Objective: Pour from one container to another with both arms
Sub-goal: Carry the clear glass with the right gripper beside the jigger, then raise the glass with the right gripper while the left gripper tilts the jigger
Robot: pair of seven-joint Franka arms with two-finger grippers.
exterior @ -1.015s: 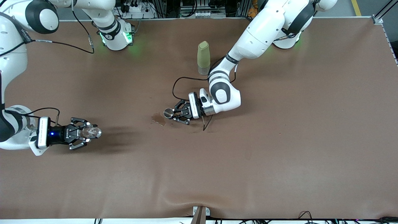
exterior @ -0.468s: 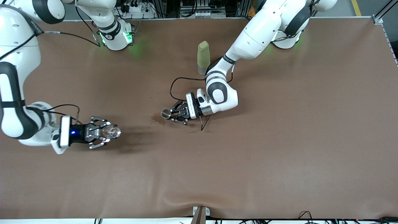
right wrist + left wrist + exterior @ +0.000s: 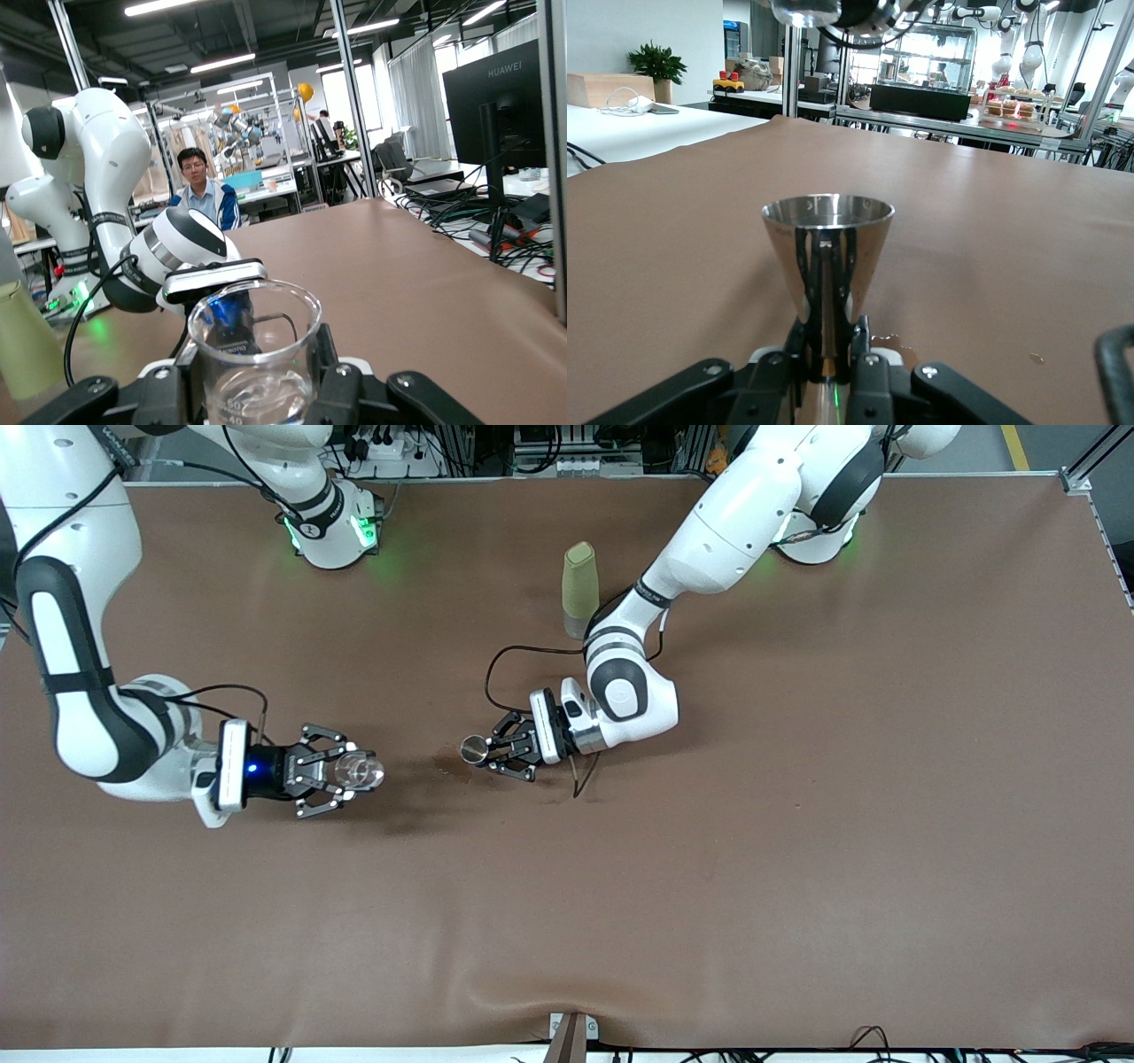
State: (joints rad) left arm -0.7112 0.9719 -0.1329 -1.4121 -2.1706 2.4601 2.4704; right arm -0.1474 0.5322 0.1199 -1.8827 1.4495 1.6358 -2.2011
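Observation:
The tiny clear cup (image 3: 361, 768) (image 3: 255, 350) stands upright between the fingers of my right gripper (image 3: 353, 771) (image 3: 257, 376), which is shut on it; a little clear liquid sits in its base. The cup hangs high over the table, toward the right arm's end from the jigger. The shiny silver jigger (image 3: 475, 749) (image 3: 827, 237) is upright, and my left gripper (image 3: 489, 751) (image 3: 830, 343) is shut on its narrow waist, low over the table's middle. A short stretch of bare table separates cup and jigger.
A tall olive-green bottle (image 3: 580, 590) (image 3: 22, 347) stands farther from the front camera than the jigger, beside the left arm's forearm. A small wet patch (image 3: 447, 763) (image 3: 899, 340) marks the brown table cover (image 3: 797, 850) beside the jigger.
My right gripper has carried the clear cup across the table toward the jigger. The left gripper with the jigger shifted slightly earlier and now holds still.

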